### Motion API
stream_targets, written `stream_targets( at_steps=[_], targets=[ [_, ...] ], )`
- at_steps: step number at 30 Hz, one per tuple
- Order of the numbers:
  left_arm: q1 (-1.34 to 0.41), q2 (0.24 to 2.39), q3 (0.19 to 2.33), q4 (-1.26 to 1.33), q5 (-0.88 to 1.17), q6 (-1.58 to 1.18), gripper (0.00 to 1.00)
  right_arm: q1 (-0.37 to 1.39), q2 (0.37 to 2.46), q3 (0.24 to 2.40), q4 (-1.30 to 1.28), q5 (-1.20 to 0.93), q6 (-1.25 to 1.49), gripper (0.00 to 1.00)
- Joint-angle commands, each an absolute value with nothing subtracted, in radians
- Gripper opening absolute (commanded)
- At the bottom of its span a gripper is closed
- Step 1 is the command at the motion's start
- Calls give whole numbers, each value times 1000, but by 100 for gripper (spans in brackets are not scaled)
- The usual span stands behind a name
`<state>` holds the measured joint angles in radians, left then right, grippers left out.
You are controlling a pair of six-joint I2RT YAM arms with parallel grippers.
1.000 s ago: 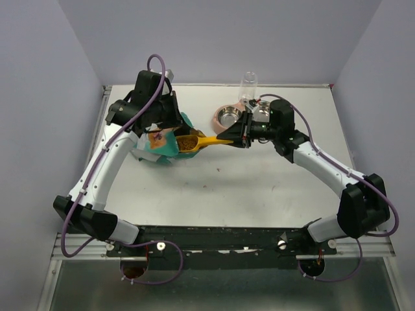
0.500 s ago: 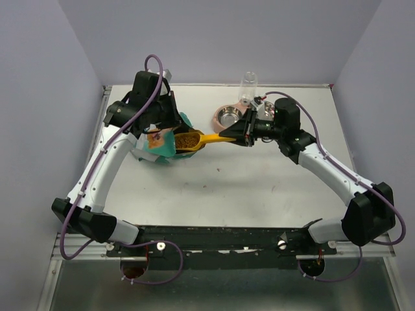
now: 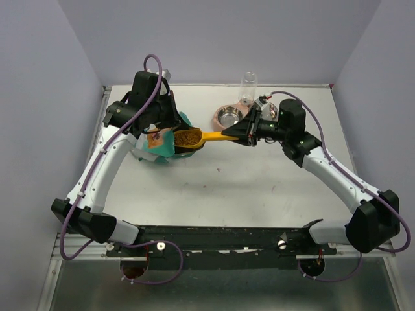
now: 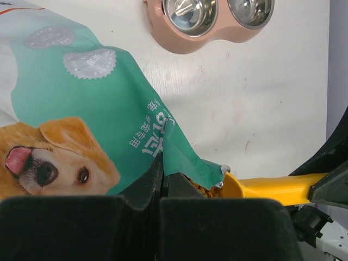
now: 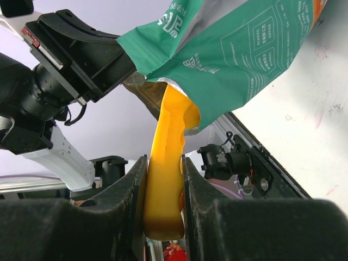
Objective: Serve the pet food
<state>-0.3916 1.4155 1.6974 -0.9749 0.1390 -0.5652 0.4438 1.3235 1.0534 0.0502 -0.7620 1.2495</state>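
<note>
Now the right gripper (image 3: 246,131), clamped on the handle of the orange scoop (image 3: 211,137), has drawn back and risen a little over the past second. The scoop's bowl, out ahead of its fingertips, sits higher at the mouth of the teal bag (image 3: 183,120). The pet food (image 3: 188,138) heaps that bowl. The left gripper (image 4: 161,201) stays pinched on the bag's edge, just behind the scoop. Loading looks done; the double bowl (image 3: 228,117), just beside the right gripper, is unfilled, so carrying and tipping likely come next
</note>
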Motion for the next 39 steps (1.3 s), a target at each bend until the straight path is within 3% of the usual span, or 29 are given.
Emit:
stream_targets(
  at_steps=[1, 26, 39],
  targets=[
    [-397, 1354, 1730, -960, 181, -584, 0, 419, 1290, 1049, 107, -692, 1272, 1],
    [-391, 1351, 1740, -954, 178, -578, 0, 364, 1177, 1020, 58, -761, 1284, 1],
    [-388, 1336, 1726, -950, 172, -584, 0, 282, 1077, 1063, -133, -834, 1253, 1]
  ],
)
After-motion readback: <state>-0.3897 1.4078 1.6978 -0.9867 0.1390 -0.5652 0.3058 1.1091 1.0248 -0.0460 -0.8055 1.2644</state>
